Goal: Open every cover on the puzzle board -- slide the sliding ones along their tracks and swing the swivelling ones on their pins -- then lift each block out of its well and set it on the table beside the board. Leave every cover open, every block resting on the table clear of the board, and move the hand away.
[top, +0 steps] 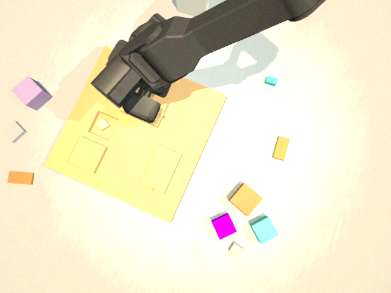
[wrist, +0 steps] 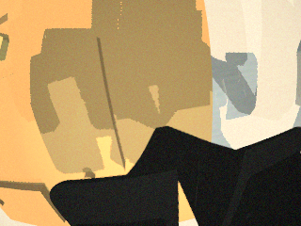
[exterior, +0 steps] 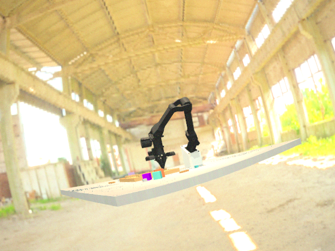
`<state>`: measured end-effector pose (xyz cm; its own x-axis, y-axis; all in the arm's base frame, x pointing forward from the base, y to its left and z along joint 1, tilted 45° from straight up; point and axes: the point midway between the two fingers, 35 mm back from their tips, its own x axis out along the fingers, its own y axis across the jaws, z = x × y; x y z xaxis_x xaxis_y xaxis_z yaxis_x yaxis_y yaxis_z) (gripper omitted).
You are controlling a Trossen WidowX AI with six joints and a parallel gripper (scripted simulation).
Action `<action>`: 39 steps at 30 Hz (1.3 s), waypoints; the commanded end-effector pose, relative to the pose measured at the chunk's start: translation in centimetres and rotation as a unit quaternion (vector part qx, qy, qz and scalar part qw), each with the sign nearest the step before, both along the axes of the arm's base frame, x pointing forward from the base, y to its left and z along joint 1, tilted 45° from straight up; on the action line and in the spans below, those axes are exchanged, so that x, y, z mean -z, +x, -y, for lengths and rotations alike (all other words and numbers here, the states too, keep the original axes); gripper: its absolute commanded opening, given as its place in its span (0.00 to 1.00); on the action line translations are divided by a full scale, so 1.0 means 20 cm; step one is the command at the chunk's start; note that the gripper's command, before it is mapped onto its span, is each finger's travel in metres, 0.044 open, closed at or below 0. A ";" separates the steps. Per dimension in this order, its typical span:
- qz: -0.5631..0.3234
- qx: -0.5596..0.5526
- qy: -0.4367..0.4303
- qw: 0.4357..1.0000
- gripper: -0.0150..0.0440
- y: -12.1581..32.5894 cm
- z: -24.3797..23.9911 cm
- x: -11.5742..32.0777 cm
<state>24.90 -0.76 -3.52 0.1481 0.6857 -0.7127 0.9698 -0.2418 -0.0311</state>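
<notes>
The yellow puzzle board (top: 126, 181) (wrist: 16, 108) lies flat. A small yellow block (top: 102, 124) (wrist: 4, 46) sits in a square well on its left side. A larger square outline (top: 105, 155) lies beside that well; whether it is a cover or an empty well is unclear. A rectangular cover (top: 160, 168) with a small knob (top: 151, 189) lies near the board's lower right. Another outlined panel, with a knob (top: 162, 116) (wrist: 88, 172), is partly hidden under the hand. My gripper (exterior: 163, 167) is shut and empty, pointing down low over that area; its fingertips are hidden in the top view.
An orange cube (top: 245, 199), magenta cube (top: 224, 226), teal cube (top: 264, 230) and small white block (top: 236, 249) stand right of the board. A yellow slab (top: 280, 148) and teal piece (top: 271, 80) lie farther right. A pink cube (top: 27, 91) and orange slab (top: 20, 177) lie left.
</notes>
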 end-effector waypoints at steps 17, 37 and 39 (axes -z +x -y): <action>-0.005 0.001 0.002 1.000 0.25 -0.01 0.01 0.06; -0.005 0.001 0.000 1.000 0.25 -0.02 0.08 0.12; -0.005 0.001 0.000 1.000 0.25 -0.02 0.09 0.13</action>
